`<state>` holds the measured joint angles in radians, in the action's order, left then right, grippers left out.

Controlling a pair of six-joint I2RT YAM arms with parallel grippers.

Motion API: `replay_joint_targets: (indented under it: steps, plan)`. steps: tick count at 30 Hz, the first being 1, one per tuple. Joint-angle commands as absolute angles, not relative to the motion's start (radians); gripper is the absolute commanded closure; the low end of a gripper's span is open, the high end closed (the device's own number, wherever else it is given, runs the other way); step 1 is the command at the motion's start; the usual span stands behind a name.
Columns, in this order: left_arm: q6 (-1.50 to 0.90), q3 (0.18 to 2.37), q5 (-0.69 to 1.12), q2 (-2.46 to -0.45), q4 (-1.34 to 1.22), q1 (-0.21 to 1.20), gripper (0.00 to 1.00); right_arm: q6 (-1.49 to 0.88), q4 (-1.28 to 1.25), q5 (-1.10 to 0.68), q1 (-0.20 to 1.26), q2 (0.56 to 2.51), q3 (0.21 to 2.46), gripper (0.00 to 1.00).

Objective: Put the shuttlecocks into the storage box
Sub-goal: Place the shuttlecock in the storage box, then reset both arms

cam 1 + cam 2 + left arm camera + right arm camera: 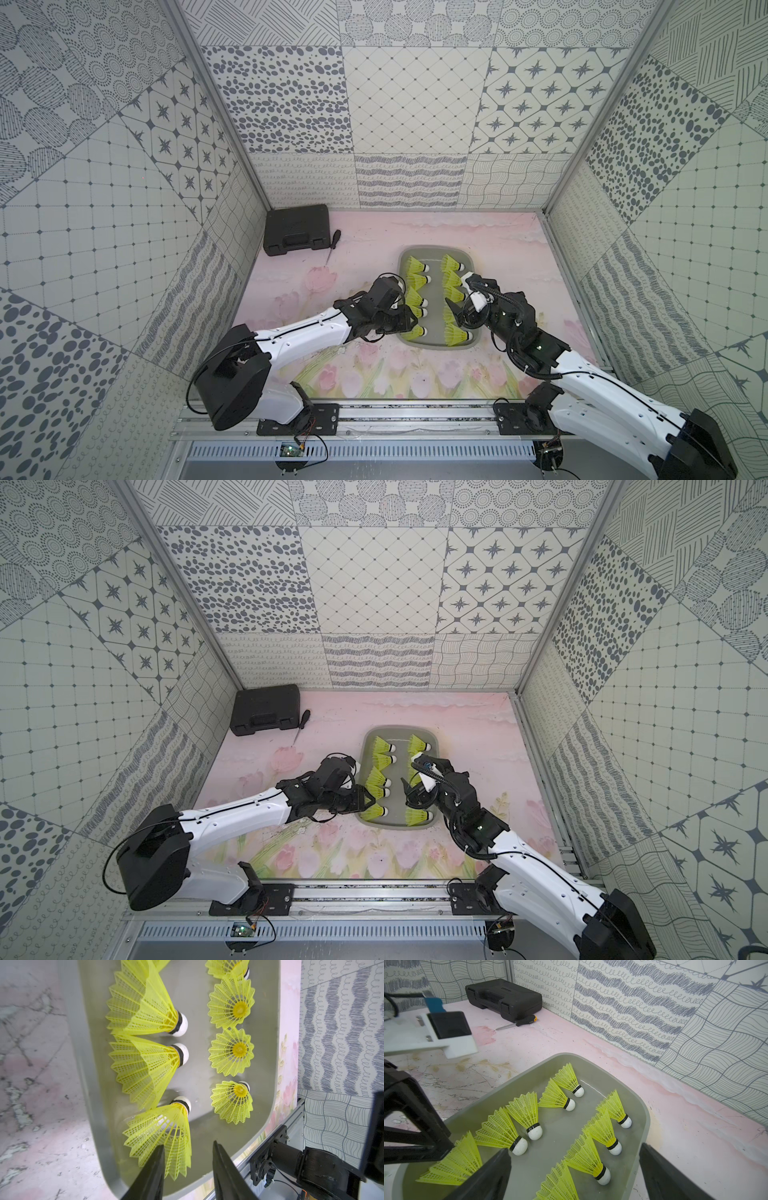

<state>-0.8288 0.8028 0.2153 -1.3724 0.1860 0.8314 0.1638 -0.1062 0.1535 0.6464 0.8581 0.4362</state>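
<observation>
Left wrist view looks over the left gripper (188,1145), whose two black fingers (151,1174) stand parted and clamp nothing; just past their tips the nearest shuttlecock (162,1136) of the left row lies on its side on the grey floor of the storage box (83,1064), its skirt edge reaching into the gap between the fingers; whether it touches either finger cannot be told. In the right wrist view the right gripper (575,1147) hovers over the near right part of the box, jaws spread wide and empty, with yellow skirts lying below the gap. In both top views the two grippers face each other across the near half of the box; the box rests flat about the middle of the pink floral mat (374,374); the shuttlecocks (415,266) lie inside it in two rows running away from the robot, yellow skirts toward its left, white tips toward its right. Farther back, in the far left corner, a closed black case (296,228) sits against the wall; a screwdriver (334,241) lies just beside its right edge.
</observation>
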Motion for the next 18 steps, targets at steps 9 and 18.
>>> replay_joint_targets:
  steps: [9, 18]
  plan:
    - [-0.537, 0.802, -0.301, -1.145, 0.375, 0.662, 0.49, 0.014, -0.126, 0.448, 0.525, 0.842, 0.397, 0.00]
    - [-0.209, 0.668, -0.597, -1.021, 0.092, 0.537, 0.39, -0.066, -0.149, 0.479, 0.321, 0.891, 0.367, 0.00]
